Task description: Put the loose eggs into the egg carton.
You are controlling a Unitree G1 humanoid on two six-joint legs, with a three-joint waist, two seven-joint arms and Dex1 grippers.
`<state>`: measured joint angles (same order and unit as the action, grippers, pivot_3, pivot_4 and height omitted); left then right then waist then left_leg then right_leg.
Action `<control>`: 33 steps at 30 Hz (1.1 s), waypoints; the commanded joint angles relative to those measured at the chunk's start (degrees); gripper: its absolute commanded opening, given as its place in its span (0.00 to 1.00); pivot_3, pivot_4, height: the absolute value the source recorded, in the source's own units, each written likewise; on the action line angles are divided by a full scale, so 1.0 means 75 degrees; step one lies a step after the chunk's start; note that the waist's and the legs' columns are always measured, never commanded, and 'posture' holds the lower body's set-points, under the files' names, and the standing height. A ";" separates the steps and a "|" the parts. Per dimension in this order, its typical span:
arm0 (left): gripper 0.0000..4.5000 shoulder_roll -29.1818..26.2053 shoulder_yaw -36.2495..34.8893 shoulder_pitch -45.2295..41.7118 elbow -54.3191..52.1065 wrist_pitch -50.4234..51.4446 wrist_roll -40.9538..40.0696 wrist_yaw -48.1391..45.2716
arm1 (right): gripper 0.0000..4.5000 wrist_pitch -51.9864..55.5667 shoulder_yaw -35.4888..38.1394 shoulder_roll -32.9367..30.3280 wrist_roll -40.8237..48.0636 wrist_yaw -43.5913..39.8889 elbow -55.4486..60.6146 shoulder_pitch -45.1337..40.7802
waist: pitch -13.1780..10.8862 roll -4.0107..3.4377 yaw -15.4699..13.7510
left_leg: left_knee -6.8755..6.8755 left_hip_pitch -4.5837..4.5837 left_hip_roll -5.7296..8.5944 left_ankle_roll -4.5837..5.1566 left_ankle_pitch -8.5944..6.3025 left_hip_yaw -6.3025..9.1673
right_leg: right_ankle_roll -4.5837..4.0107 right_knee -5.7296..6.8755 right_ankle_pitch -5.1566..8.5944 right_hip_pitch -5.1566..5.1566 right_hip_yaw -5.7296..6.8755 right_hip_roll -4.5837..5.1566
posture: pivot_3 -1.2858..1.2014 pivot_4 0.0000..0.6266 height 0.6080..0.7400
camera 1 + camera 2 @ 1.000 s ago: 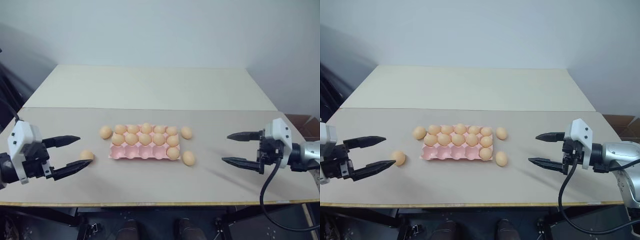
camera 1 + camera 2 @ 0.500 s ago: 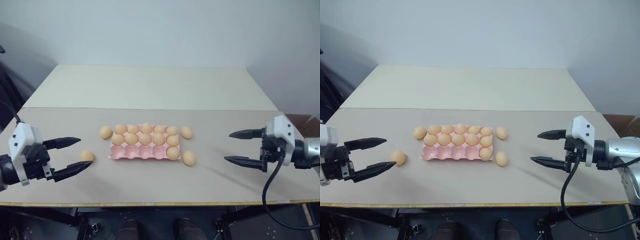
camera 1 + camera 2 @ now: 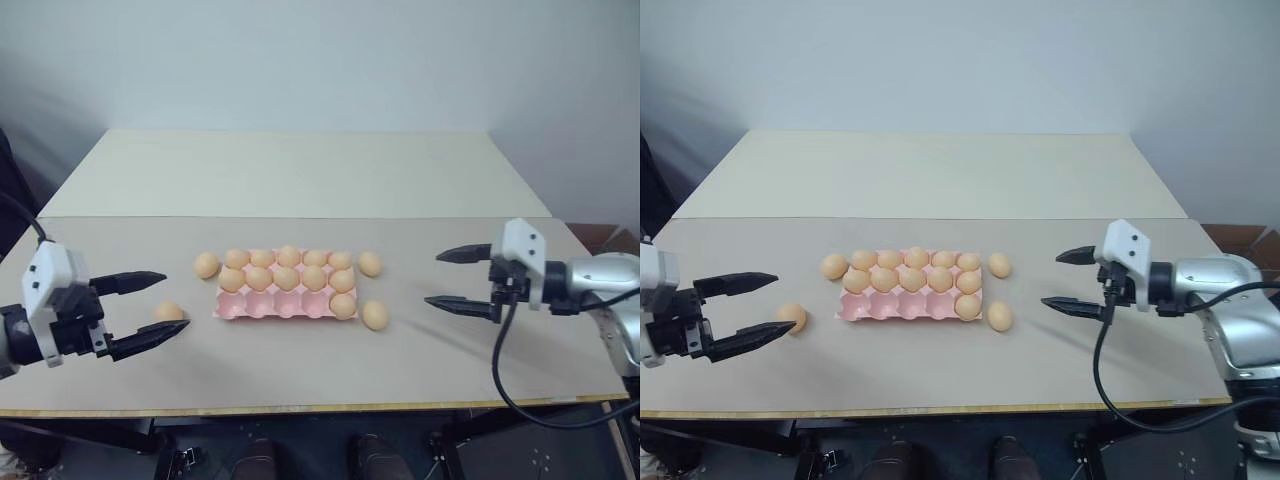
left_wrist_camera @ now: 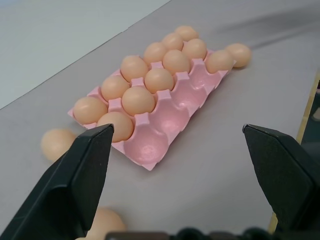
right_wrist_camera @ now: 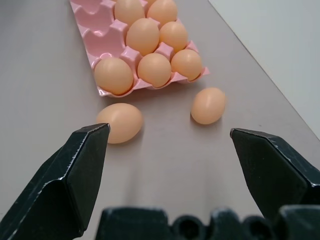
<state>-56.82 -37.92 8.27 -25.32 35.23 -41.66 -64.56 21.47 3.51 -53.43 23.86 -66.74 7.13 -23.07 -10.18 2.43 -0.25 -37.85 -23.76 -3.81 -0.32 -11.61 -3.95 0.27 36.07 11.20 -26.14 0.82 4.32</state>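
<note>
We see a tan table (image 3: 300,360) with nothing blocking either gripper. The egg carton (image 3: 287,291) sits mid-table, back and middle rows full, front row holding one egg at its right end, four cups bare. Four loose eggs: one (image 3: 207,265) near the carton's far left corner, one (image 3: 168,312) just past the left gripper (image 3: 160,305), one (image 3: 370,264) by the far right corner, one (image 3: 375,316) by the near right corner, facing the right gripper (image 3: 447,279). Both grippers hover spread wide, holding nothing, clear of the eggs.
</note>
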 commanded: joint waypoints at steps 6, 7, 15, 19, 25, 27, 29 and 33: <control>1.00 -0.0135 0.0267 -0.0382 0.0113 -0.0139 -0.0028 -0.0096 | 1.00 -0.0494 -0.0879 0.0469 -0.0536 -0.0239 0.0242 -0.0322 | 0.0004 0.0006 -0.0028 | 0.0000 0.0000 0.0000 0.0000 0.0000 -0.0002 | 0.0001 -0.0003 -0.0001 0.0004 0.0000 0.0000 | 0.52 0.24 1.00; 1.00 -0.0137 0.0329 -0.0430 0.0130 -0.0144 -0.0038 -0.0107 | 1.00 -0.0623 -0.1163 0.0625 -0.0858 -0.0115 0.0118 -0.0419 | 0.0004 0.0007 0.0000 | -0.0001 0.0001 -0.0001 0.0000 0.0000 -0.0002 | 0.0002 -0.0001 -0.0002 0.0003 0.0000 0.0000 | 0.52 0.24 1.00; 1.00 -0.0236 0.0582 -0.0776 0.0325 -0.0170 0.0022 -0.0198 | 1.00 -0.1106 -0.2308 0.1702 -0.2050 0.0292 -0.0962 -0.0953 | 0.0004 0.0007 0.0044 | -0.0001 -0.0005 -0.0001 0.0001 0.0000 -0.0004 | -0.0002 0.0001 -0.0008 -0.0003 -0.0003 -0.0006 | 0.52 0.24 1.00; 1.00 -0.0213 0.0574 -0.0750 0.0277 -0.0167 0.0019 -0.0180 | 0.96 -0.1125 -0.2569 0.2117 -0.2293 0.0339 -0.1362 -0.1167 | 0.0004 0.0007 0.0069 | -0.0001 -0.0005 0.0000 0.0001 0.0000 -0.0006 | 0.0012 0.0000 -0.0017 -0.0002 -0.0004 -0.0005 | 0.52 0.24 1.00; 1.00 -0.0194 0.0563 -0.0750 0.0265 -0.0189 0.0037 -0.0141 | 0.58 -0.1152 -0.2475 0.2051 -0.2183 0.0044 -0.1139 -0.1070 | 0.0004 0.0006 0.0083 | -0.0001 -0.0001 -0.0001 0.0001 0.0001 -0.0005 | 0.0008 0.0006 -0.0017 0.0000 -0.0004 -0.0006 | 0.52 0.24 1.00; 1.00 -0.0190 0.0564 -0.0754 0.0274 -0.0205 0.0053 -0.0134 | 0.55 -0.1132 -0.2359 0.1967 -0.2141 0.0033 -0.1004 -0.1021 | 0.0004 0.0006 0.0085 | -0.0002 -0.0001 -0.0001 0.0001 0.0001 -0.0005 | 0.0008 0.0006 -0.0017 -0.0001 -0.0004 -0.0006 | 0.52 0.24 1.00; 1.00 -0.0171 0.0570 -0.0774 0.0275 -0.0213 0.0062 -0.0108 | 0.55 -0.1056 -0.2183 0.1891 -0.2040 0.0060 -0.0777 -0.1051 | 0.0004 0.0006 0.0094 | -0.0002 -0.0001 -0.0002 0.0001 0.0001 -0.0005 | 0.0009 0.0006 -0.0017 -0.0001 -0.0004 -0.0007 | 0.52 0.24 1.00; 1.00 -0.0146 0.0584 -0.0804 0.0301 -0.0237 0.0105 -0.0098 | 0.55 -0.0646 -0.1893 0.2038 -0.1678 0.0210 -0.0207 -0.1576 | 0.0004 0.0006 0.0130 | -0.0002 0.0000 -0.0002 0.0001 0.0001 -0.0005 | 0.0010 0.0007 -0.0018 -0.0002 -0.0004 -0.0007 | 0.52 0.24 1.00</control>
<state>-57.83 -32.74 2.92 -22.55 34.92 -40.81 -65.56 15.59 -12.99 -38.52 9.34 -65.73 2.09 -32.40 -10.15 2.48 0.73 -37.86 -23.76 -3.83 -0.32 -11.61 -3.99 0.33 36.12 11.06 -26.16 0.78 4.27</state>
